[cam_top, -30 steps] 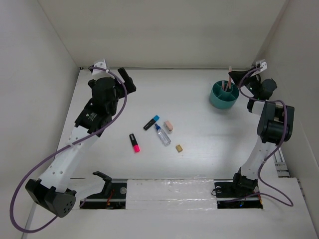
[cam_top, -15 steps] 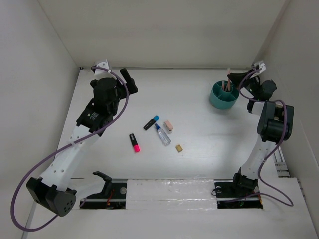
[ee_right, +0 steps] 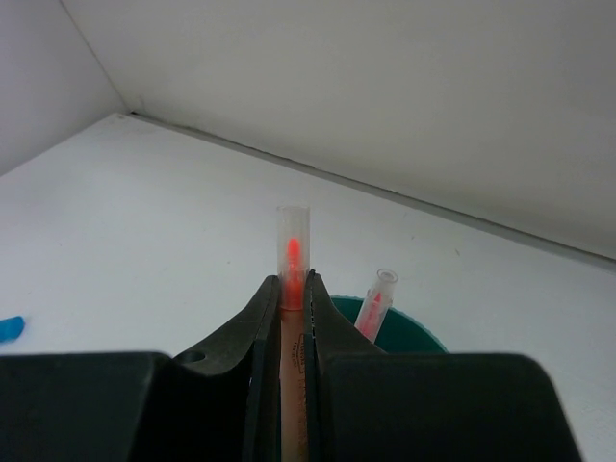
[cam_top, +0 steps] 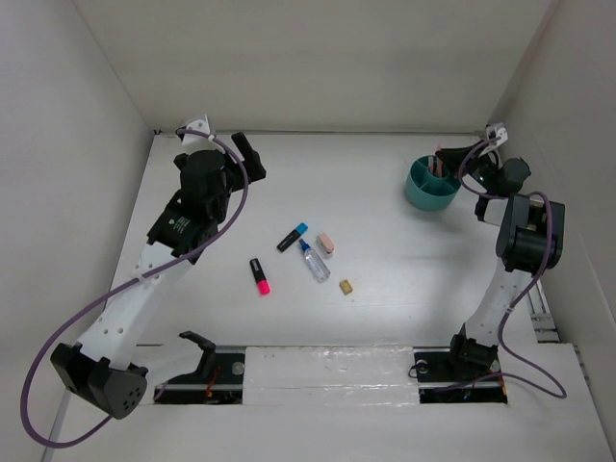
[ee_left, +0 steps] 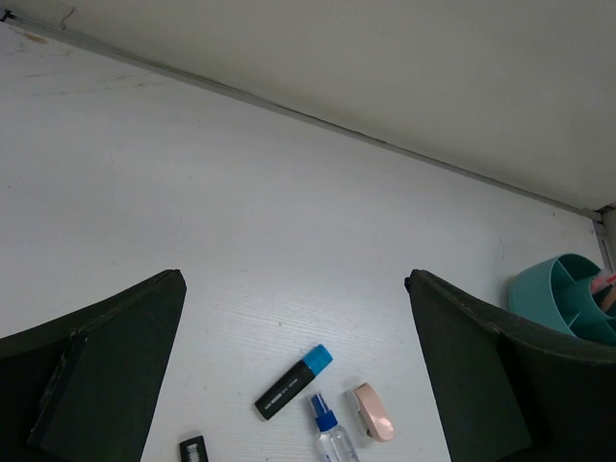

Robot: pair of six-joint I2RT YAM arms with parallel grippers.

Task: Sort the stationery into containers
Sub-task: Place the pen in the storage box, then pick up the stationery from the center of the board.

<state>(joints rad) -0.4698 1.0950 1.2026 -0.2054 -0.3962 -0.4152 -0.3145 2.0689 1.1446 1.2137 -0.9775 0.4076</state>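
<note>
The teal organiser stands at the far right and also shows in the left wrist view. My right gripper is shut on a thin pink pencil, holding it over the organiser's rim. A second pink pencil stands in the organiser. My left gripper is open and empty at the far left, its view looking down at the table. Mid-table lie a blue-capped marker, a pink eraser, a clear blue-capped bottle, a pink-capped marker and a tan block.
White walls close the table on the left, back and right. The organiser sits close to the right arm and the back right corner. A metal rail runs along the near edge between the arm bases.
My right gripper has lowered and moved slightly left with the pencil, towards the organiser. The left arm shifted slightly. The loose items have not moved.
</note>
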